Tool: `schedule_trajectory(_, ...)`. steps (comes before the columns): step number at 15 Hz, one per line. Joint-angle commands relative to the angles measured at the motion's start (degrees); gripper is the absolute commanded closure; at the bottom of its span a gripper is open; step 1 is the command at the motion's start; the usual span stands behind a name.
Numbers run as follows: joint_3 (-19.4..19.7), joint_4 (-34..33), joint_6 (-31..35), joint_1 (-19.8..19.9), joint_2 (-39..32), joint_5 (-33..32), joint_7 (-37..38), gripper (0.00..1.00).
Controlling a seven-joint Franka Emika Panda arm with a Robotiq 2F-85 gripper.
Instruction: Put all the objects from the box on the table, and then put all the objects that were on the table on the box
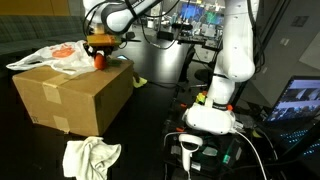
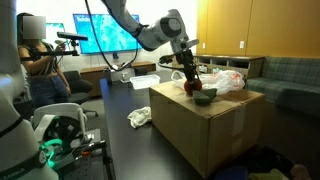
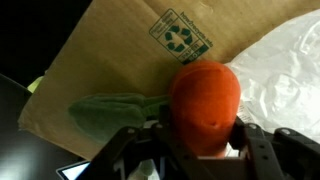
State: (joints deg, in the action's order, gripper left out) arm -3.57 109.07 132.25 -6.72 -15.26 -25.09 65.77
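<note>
- Well, in an exterior view my pincer hangs over a top corner of the cardboard box, with the orange toy in it at the box top. I cannot tell whether the toy touches the cardboard.
- A crumpled plastic bag lies on the box just beside the toy, and nothing stands between them.
- A pale cloth lies on the dark table at the foot of the box. My white base stands well apart from it, and a lit screen shows at the frame's edge.
- From the other side, an exterior view shows my pincer with the orange toy under it, and a green leafy end lying on the box beside it.
- The bag sits behind the toy, and the cloth lies on the table next to the box wall.
- Only this view shows a person standing far back and a bright monitor behind my arm.
- Up close, the wrist view shows my fingers on both sides of the orange toy, opening.
- The green leafy end trails sideways over the cardboard.
- A green recycling mark is printed on the cardboard, which no other view shows.
- The bag fills the corner beside the toy.
</note>
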Motion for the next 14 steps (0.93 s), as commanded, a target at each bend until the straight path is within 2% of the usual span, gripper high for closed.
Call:
schedule_trajectory(1, 1.23, -1.48, -5.57, -1.6, 1.43, 1.25, -3.7, 0.14)
schedule_trajectory(3, 1.16, -1.0, -6.7, -1.61, 2.82, 1.01, -4.63, 0.01)
schedule_trajectory(4, 1.07, -0.97, -7.06, -1.59, 3.2, 0.99, -5.15, 0.0)
schedule_trajectory(10, 0.53, -0.65, -9.37, -1.24, 5.73, 1.48, -8.4, 0.0)
schedule_trajectory(14, -0.09, 2.59, -9.82, -1.31, 7.81, 2.0, -11.74, 0.0)
